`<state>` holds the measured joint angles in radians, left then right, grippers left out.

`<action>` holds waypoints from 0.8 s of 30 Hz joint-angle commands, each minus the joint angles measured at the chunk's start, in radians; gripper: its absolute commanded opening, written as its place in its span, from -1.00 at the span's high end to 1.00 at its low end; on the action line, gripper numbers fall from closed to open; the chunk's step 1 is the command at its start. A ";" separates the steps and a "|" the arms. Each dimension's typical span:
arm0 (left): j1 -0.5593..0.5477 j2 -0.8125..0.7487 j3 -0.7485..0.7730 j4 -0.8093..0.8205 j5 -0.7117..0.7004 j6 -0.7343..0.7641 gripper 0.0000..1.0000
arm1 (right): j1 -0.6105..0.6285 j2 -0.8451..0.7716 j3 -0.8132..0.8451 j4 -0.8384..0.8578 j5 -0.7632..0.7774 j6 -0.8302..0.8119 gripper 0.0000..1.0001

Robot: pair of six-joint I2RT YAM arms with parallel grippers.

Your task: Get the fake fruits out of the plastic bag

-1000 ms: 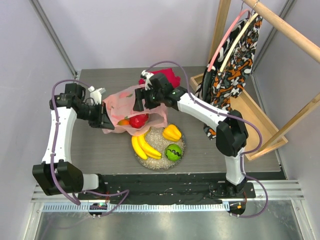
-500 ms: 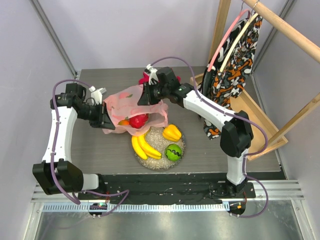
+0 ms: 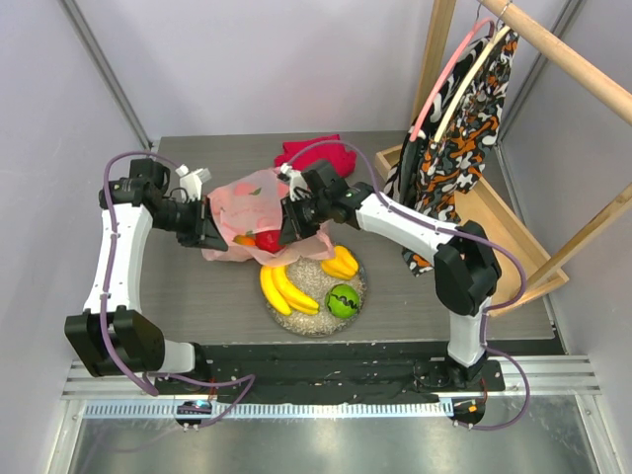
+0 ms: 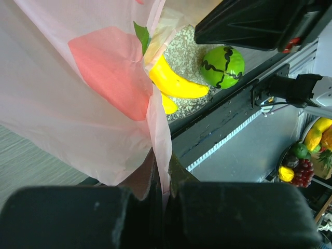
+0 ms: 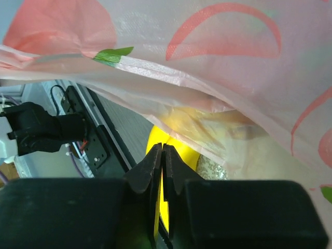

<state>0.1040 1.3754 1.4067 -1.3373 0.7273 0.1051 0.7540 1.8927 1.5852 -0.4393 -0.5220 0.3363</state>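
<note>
Here, the main risk sits close to the arms. The plate (image 3: 306, 321) carries bananas (image 3: 284, 289), a small watermelon (image 3: 343, 299) and a yellow pepper-shaped piece (image 3: 341, 262). The pink plastic bag (image 3: 252, 202) hangs just behind it and partly over its far rim. If the bag tips too fast, the fruit inside could tumble onto the plate, knock those pieces off, or roll across the table (image 3: 188, 296). The film looks thin and slippery, so it could also slide out of a grip or tear under the weight.

The left gripper (image 4: 162, 174) has its jaws closed flat on a fold of the bag's edge and holds up the bag's left side. The right gripper (image 5: 162, 149) has its jaws pressed together at the bag's right side, beneath an overhanging sheet of film. I cannot tell whether any film is caught between them. If it holds nothing, the bag hangs from one side only and may sag or twist shut.

Containers, nearest first. The plate holds the three kinds of fruit named above, lying side by side. The bag, held up between the two grippers, contains at least a red fruit (image 3: 269, 240) and an orange fruit (image 3: 243, 240), seen at its lower edge. Anything else inside is hidden by the film. Beyond the bag lies a folded red cloth (image 3: 314, 153).
</note>
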 commanded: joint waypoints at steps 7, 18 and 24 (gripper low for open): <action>-0.006 -0.045 0.034 -0.072 0.115 0.045 0.98 | 0.008 0.140 0.122 0.097 0.140 0.084 0.40; -0.004 -0.052 0.018 -0.086 0.152 0.068 0.98 | -0.048 0.230 0.318 0.054 0.317 0.110 -0.67; -0.007 -0.038 0.024 -0.094 0.162 0.076 0.98 | -0.048 0.266 0.286 0.043 0.290 0.155 -0.99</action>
<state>0.1040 1.3628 1.4075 -1.3357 0.8352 0.1658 0.6998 2.1284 1.8755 -0.3935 -0.2481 0.4526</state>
